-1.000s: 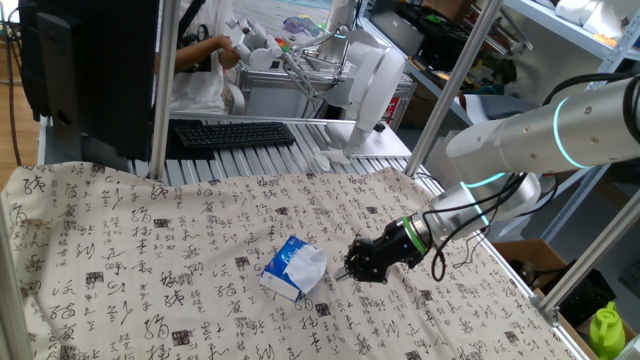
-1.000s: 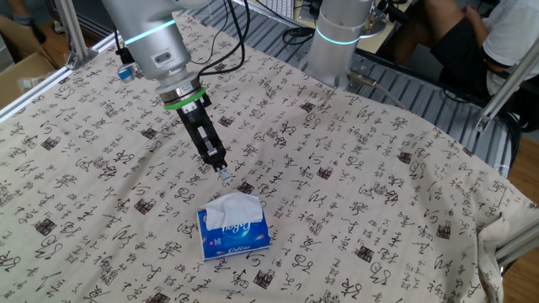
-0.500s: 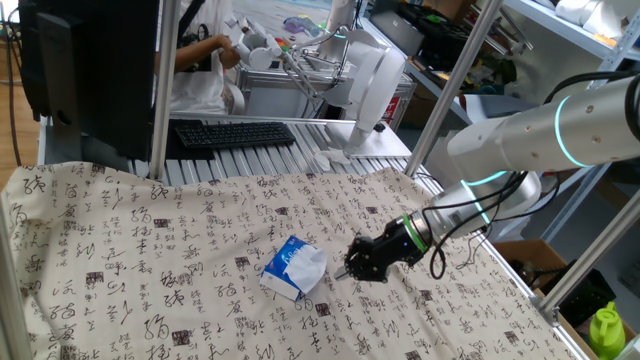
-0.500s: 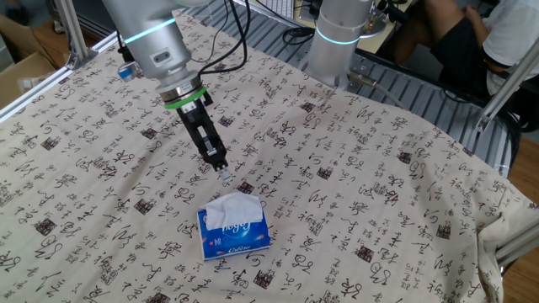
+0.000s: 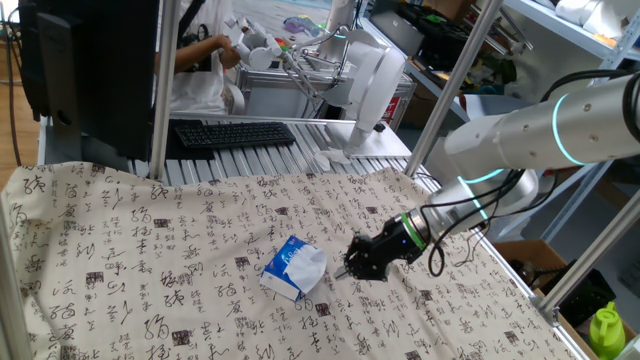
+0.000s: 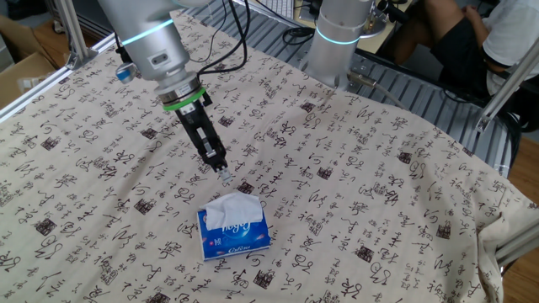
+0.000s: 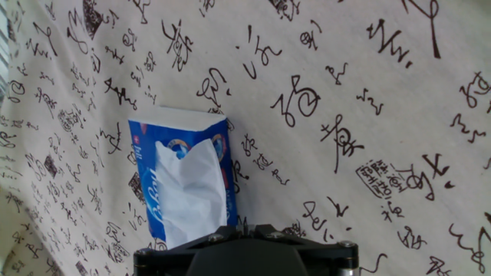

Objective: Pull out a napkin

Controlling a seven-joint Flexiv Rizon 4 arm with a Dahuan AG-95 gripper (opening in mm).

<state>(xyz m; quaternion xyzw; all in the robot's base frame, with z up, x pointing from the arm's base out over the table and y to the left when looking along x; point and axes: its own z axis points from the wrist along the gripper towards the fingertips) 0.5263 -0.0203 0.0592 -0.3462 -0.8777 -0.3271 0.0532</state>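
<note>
The pincer (image 6: 225, 174) is closed and empty, tilted down just beside the pack (image 6: 233, 233), and nothing has shifted over the last second. The napkin (image 6: 232, 209) still sticks up from the pack's top on the desk (image 6: 379, 185), so the pull has not begun.

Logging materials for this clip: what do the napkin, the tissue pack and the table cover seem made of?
Napkin: thin matte white tissue paper, softly creased. Tissue pack: likely glossy plastic film, printed blue and white, slightly rumpled. Table cover: apparently woven beige cloth, printed with calligraphy, wrinkled.
</note>
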